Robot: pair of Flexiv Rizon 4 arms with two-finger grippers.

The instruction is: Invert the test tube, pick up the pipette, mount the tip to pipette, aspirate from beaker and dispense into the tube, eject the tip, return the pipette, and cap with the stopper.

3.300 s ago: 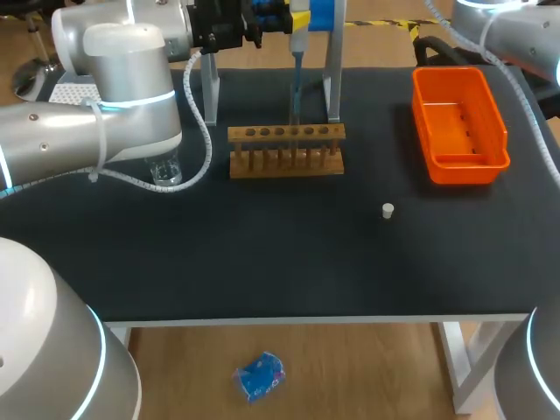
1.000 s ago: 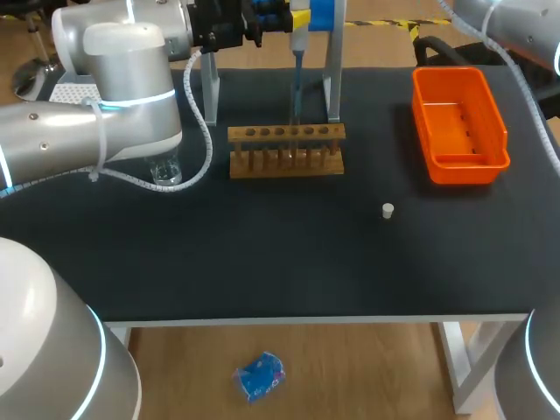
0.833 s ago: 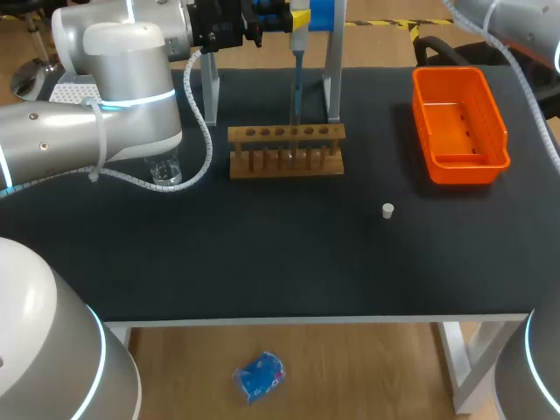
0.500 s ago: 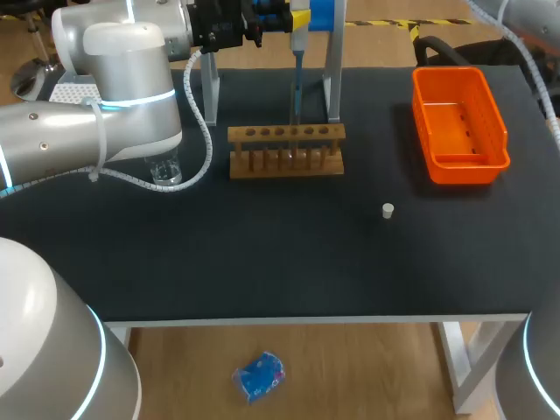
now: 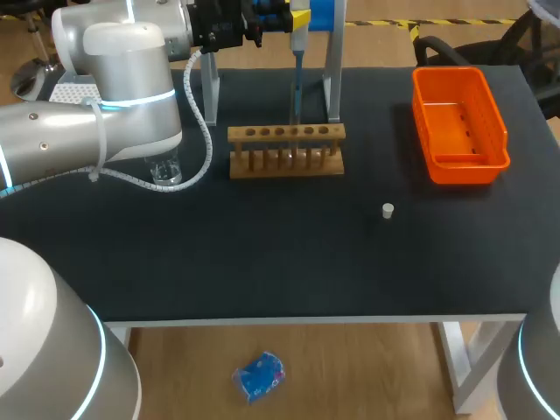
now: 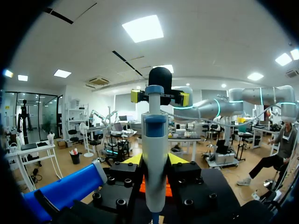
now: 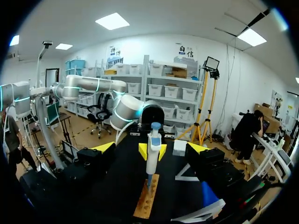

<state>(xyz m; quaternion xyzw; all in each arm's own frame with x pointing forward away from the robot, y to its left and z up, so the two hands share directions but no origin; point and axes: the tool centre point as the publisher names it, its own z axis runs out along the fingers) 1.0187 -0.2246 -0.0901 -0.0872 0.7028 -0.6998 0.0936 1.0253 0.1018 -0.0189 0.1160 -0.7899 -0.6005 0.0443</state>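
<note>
**Step in hand (my judgement):** holding the pipette still in my left gripper for the right one to work at. To do it well I would keep it still and upright. I would allow no sideways pull.

**Findings, nearest first:**
- The small white stopper [image 5: 388, 210] lies loose in front of the long wooden test-tube rack [image 5: 286, 150], towards its right.
- The clear glass beaker [image 5: 164, 171] stands left of the rack, under my left arm.
- Just behind the rack, the white-and-blue pipette [image 6: 155, 140] hangs upright in my left gripper.
- The left gripper [image 6: 154, 161] has its yellow tips set against the pipette body from both sides, gripping it as far as I can judge.
- Off the rack's right end, the right gripper [image 7: 151, 148] faces the pipette. Its fingers are spread wide, hold nothing and stand well apart from the pipette.
</note>
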